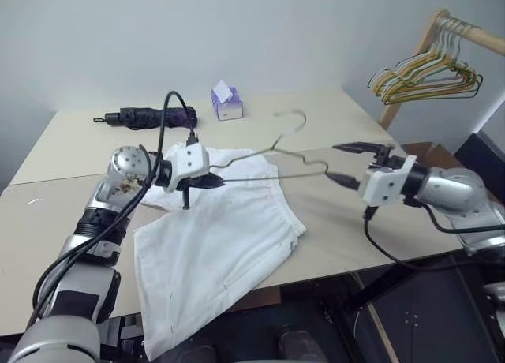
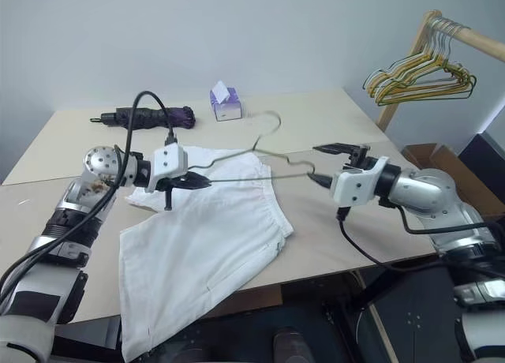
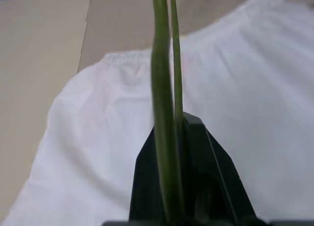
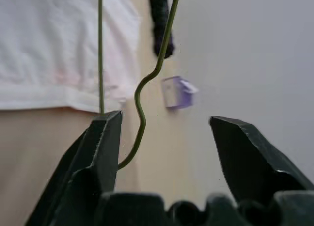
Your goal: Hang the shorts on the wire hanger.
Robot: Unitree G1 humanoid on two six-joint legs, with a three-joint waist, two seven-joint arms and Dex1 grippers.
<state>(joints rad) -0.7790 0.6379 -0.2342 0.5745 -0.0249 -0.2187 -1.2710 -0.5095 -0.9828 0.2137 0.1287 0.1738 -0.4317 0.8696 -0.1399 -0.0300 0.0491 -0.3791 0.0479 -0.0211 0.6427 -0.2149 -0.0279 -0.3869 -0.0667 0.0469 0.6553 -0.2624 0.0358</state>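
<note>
Left tool (image 1: 207, 181) pressed together, pinching one end of the hanger (image 1: 272, 164); wire runs between its fingers in the left wrist view. Right tool (image 1: 349, 163) spread wide, the hanger's far bent shoulder sits just beside its lower finger (image 4: 100, 152), no grip there as far as I can tell. Hanger is held off the counter (image 1: 331, 110), spanning between the two tools, hook tipping up toward 1 o'clock. Shorts (image 1: 217, 245) lie flat on the counter below it, waistband at 3 o'clock, legs trailing toward 7 o'clock and over the counter's near edge

Step in hand, my read: hanger now carried by left alone, right about to take it over. To do it well, keep the left pinch firm so the thin wire doesn't swivel, keep the triangle low and level over the waistband, close the right tool on the hanger, then let the left go. Risk: wire is springy and slick, may rotate in the pinch

Materials: hanger thin grey-olive wire, triangular, kinked shoulders, small hook. Shorts white soft woven cloth, elastic gathered waist, two wide legs, limp. Counter smooth beige. Tissue box (image 1: 227, 102) small, purple; folded dark umbrella (image 1: 146, 117) at 10 o'clock; coloured hangers (image 1: 426, 75) bunched on a wooden rail at 2 o'clock
</note>
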